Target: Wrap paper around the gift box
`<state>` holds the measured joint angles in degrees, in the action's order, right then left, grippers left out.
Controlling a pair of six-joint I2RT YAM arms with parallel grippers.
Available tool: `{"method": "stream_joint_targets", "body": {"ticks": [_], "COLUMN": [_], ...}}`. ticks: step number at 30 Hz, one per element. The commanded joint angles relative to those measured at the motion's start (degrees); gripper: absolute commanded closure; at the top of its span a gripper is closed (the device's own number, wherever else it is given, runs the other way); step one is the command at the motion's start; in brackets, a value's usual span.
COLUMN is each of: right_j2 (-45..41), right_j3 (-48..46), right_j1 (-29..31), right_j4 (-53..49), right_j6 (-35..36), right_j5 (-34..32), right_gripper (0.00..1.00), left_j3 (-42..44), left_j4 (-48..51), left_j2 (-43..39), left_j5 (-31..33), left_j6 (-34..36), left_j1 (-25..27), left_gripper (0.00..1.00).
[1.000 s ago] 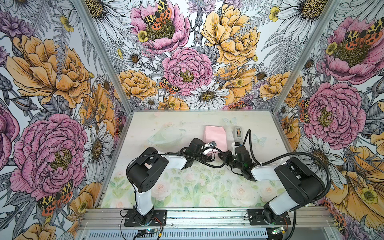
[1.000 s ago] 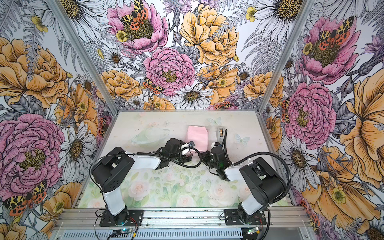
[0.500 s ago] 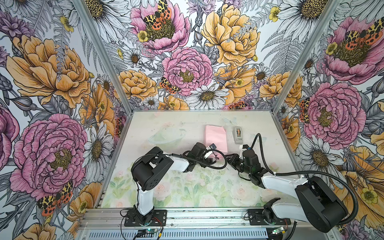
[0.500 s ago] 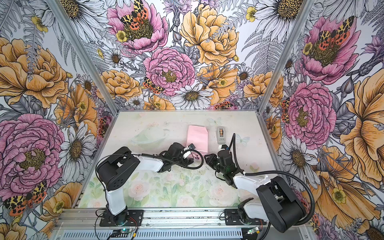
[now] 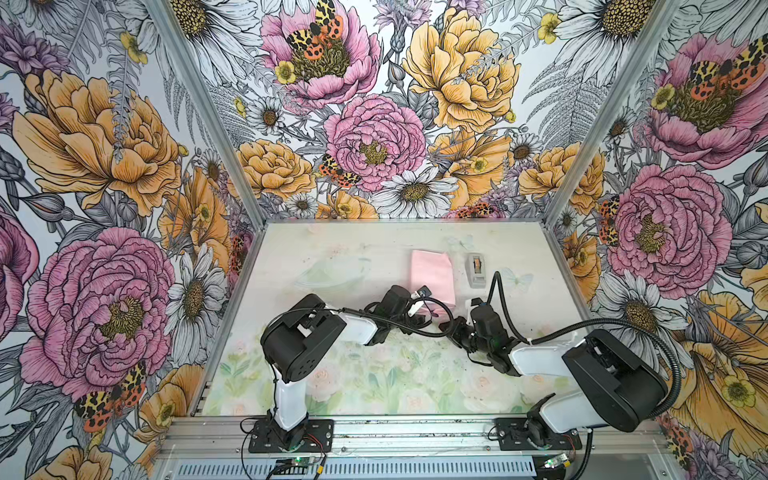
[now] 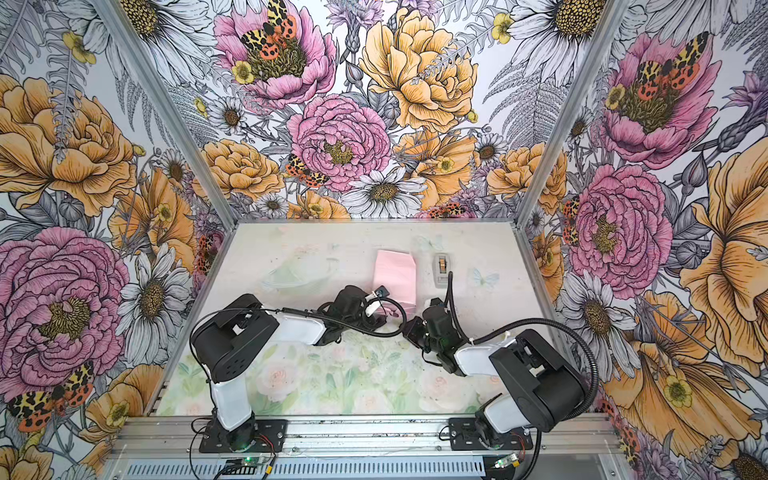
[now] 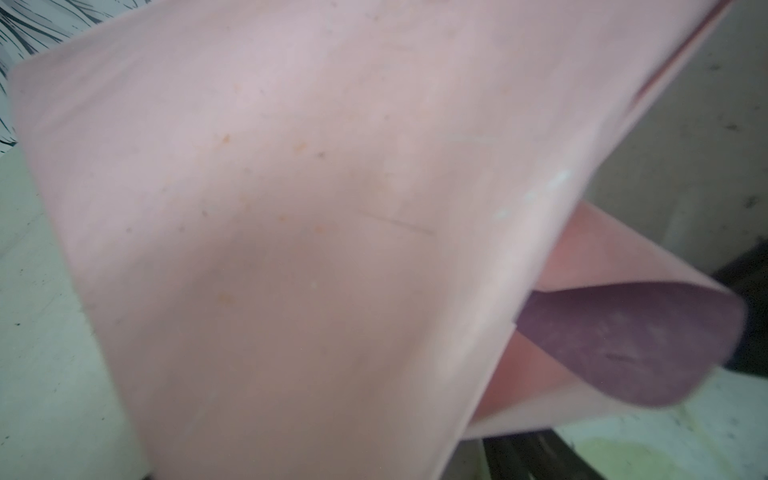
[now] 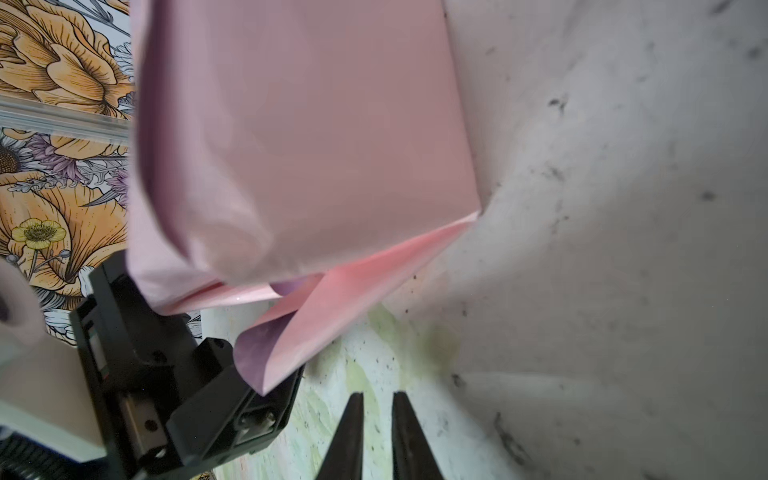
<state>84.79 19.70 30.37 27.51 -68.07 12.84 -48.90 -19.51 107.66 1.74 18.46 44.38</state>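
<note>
Hovering near the paper (image 8: 299, 124)'s loose flap, right pincer (image 8: 377, 399) nearly closed, empty; left pincer (image 5: 419, 300) wide open, its grip unclear.

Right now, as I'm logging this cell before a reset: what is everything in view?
creased paper sheet: one, pale pink outside, lilac inside; folded into a parcel at the far middle of the table, loose flap at its near end
small grey tape dispenser: one, grey; just right of the parcel, apart from it
pale floral-print table: one, under everything
floral wall panels: three, around the table
left claw: one, black and white; at the parcel's near end, grip unclear
right claw: one, black; near right of the parcel, fingers almost together, empty
</note>
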Motion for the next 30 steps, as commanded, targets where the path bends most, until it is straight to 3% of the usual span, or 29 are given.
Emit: {"method": "stream_joint_targets", "body": {"ticks": [1, 11, 16, 22, 30], "right_j2": [2.5, 9.0, 9.2, 9.0, 9.0], "right_j3": [2.7, 7.5, 7.8, 7.6, 7.6], "right_j1": [0.1, -0.5, -1.0, -1.4, -1.5], "right_j4": [3.9, 8.8, 9.4, 9.3, 9.1], "right_j6": [-0.1, 0.0, 0.0, 0.1, 0.2], "right_j5": [-0.9, -0.8, -1.2, -1.3, -1.4], "right_gripper": [0.87, 0.92, 0.93, 0.94, 0.95], "left_j3": [1.0, 4.2, 2.0, -10.4, -33.8], "left_j4": [-1.7, -1.8, 5.6, 21.1, 37.9], "left_j2": [-2.7, -10.9, -15.8, -15.3, -1.4], "left_j5": [-1.8, -4.7, -4.7, -6.0, -7.2], "left_j6": [-1.3, -2.6, -6.3, -12.1, -10.9], "left_j1": [-0.5, -0.5, -1.4, -5.6, -10.0], "left_gripper": [0.21, 0.18, 0.15, 0.15, 0.21]}}
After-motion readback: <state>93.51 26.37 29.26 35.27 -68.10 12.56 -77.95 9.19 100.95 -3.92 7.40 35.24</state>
